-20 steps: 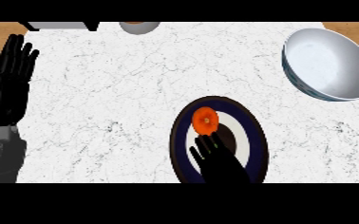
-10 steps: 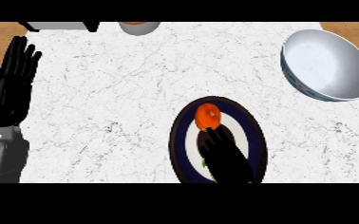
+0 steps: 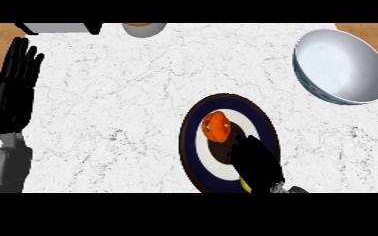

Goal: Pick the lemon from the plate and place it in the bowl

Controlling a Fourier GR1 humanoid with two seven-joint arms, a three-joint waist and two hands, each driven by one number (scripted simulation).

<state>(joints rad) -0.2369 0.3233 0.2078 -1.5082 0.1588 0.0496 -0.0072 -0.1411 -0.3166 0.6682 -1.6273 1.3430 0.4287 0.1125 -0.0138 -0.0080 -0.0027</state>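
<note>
The orange-coloured fruit (image 3: 216, 126) lies on the plate (image 3: 193, 150), long axis 12 to 6 o'clock. The right hand (image 3: 255, 159), fingers curled and holding nothing, sits at its 5 o'clock. The left hand (image 3: 18, 87) rests open at the left edge

We're seeing bright, even light across the white marble counter (image 3: 133, 105), no glare. No clear shadow sits on the plate (image 3: 193, 150) beneath the right hand (image 3: 255, 160). The bowl (image 3: 336, 65) shades gently inside, and edges look soft throughout.
</note>
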